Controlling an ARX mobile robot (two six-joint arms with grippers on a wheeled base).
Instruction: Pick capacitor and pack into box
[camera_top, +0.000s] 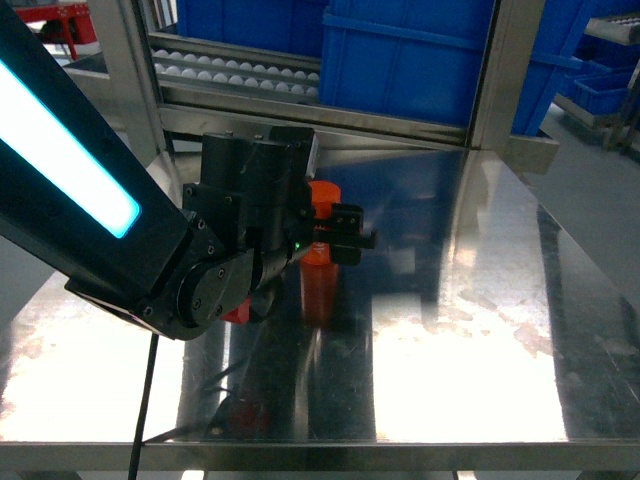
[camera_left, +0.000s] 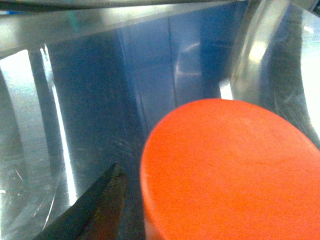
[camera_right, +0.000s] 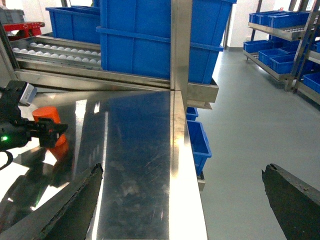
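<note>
We see the orange capacitor standing upright on the steel surface, in front of the blue bins. Our left gripper sits right at the capacitor, black fingers alongside its body; we cannot tell whether they clamp it. Our right gripper's fingers hang wide apart, well away from the capacitor.

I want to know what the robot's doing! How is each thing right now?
capacitor: upright, between the left gripper's fingers.
left gripper: around the capacitor; grip unclear.
right gripper: open, holding nothing.
blue bins: resting on the roller rack.
</note>
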